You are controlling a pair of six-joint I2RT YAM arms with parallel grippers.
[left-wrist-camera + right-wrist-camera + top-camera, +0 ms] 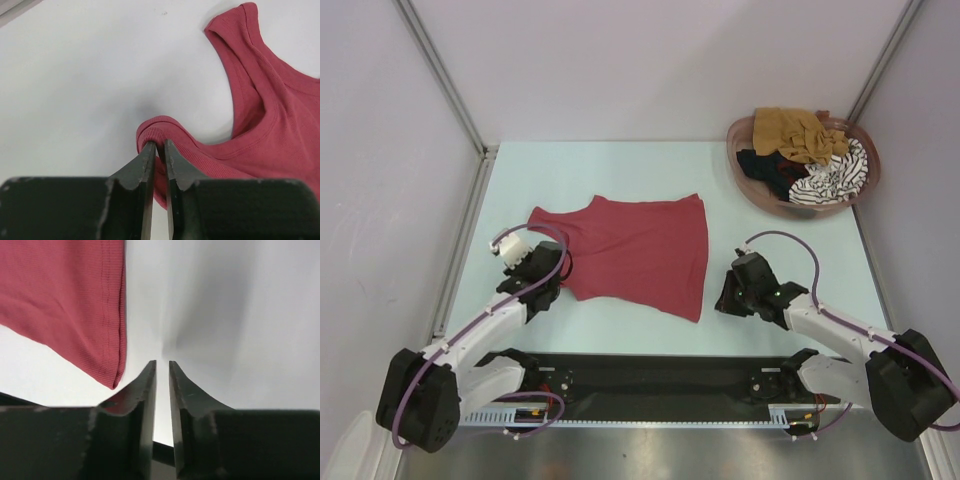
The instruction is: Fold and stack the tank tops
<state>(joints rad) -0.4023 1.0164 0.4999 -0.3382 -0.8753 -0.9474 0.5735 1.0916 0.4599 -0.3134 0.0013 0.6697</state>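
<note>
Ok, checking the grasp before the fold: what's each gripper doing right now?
Left gripper: closed, pinching the dark red tank top at a strap.
Right gripper: nearly closed, gripping nothing.

Table (620,170): one tank top (640,255) lies spread flat left of centre, straps toward the left, hem toward the right. Left gripper (159,146) sits at the near-left strap, with the strap loop pinched between its jaws. Right gripper (162,364) sits just right of the hem's near corner, beside the cloth. Basket (760,198) stands at the far right corner, with the other tank tops (810,150) heaped inside it.
</note>
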